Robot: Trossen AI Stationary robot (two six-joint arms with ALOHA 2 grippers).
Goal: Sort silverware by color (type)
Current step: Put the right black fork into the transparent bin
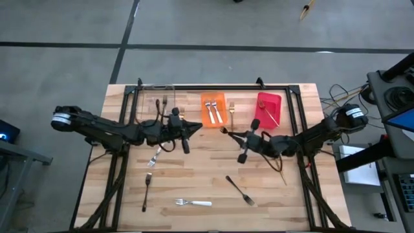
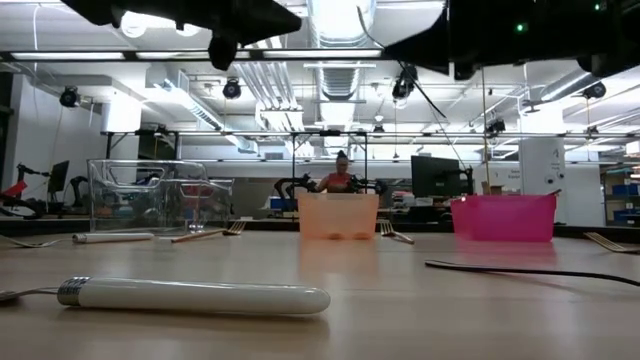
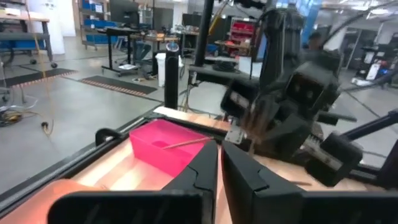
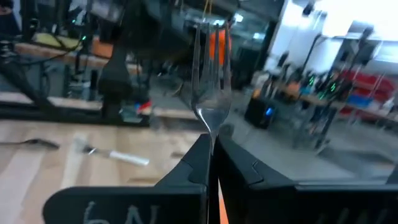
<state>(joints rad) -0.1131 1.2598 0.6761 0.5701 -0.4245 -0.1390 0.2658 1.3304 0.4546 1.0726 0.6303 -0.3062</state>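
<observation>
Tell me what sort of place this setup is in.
Probably a robotics lab or workshop: a wooden slatted table on a black frame stands on bare concrete, with desks and computer monitors behind, exposed ceiling ducts, and a person seated far back.

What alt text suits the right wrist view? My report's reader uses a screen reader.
The right gripper is shut on a fork, held tines up. Beyond it, a white-handled fork lies on the wooden table.
</observation>
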